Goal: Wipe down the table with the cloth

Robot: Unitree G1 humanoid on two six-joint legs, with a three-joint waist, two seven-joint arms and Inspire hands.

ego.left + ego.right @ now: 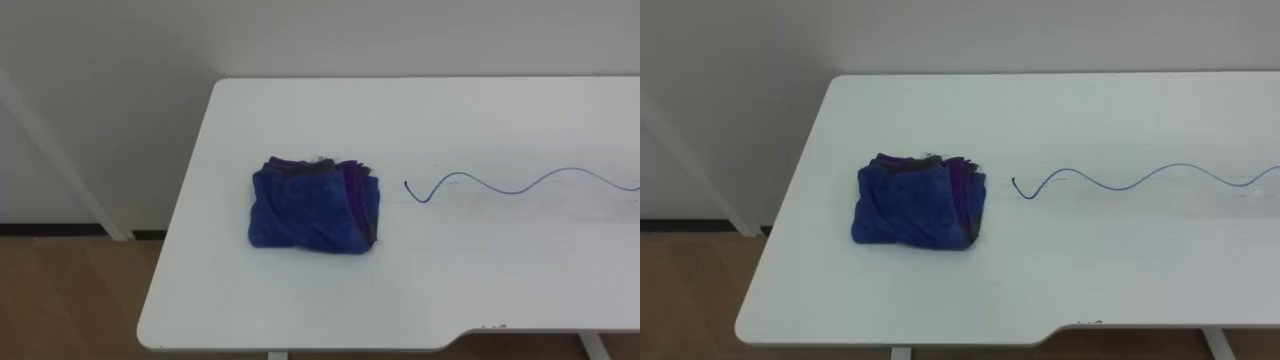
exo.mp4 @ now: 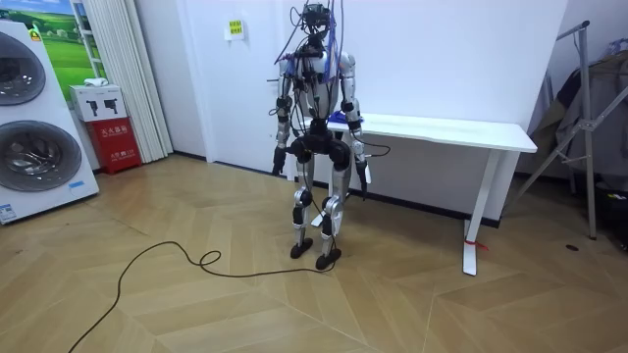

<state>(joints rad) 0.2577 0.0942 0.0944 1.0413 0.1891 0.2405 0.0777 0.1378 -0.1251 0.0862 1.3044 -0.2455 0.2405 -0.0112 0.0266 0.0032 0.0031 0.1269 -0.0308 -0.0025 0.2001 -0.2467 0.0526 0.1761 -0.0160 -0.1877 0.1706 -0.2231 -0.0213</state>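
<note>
A crumpled blue and purple cloth (image 1: 312, 205) (image 1: 920, 203) lies on the white table (image 1: 450, 280) (image 1: 1090, 280), near its left end. To the cloth's right, a thin blue wavy pen line (image 1: 500, 186) (image 1: 1110, 180) runs across the tabletop to the right edge of the picture. In the room view I stand at the left end of the table (image 2: 442, 130), facing the wall. Both arms hang at my sides, with my left hand (image 2: 279, 167) and my right hand (image 2: 365, 184) below table height and away from the cloth.
A white wall runs right behind the table. Wooden floor (image 1: 70, 300) shows past the table's left end. Two stacked washing machines (image 2: 29, 127) and a red box (image 2: 118, 142) stand at the room view's left, and a metal stand (image 2: 589, 127) at its right.
</note>
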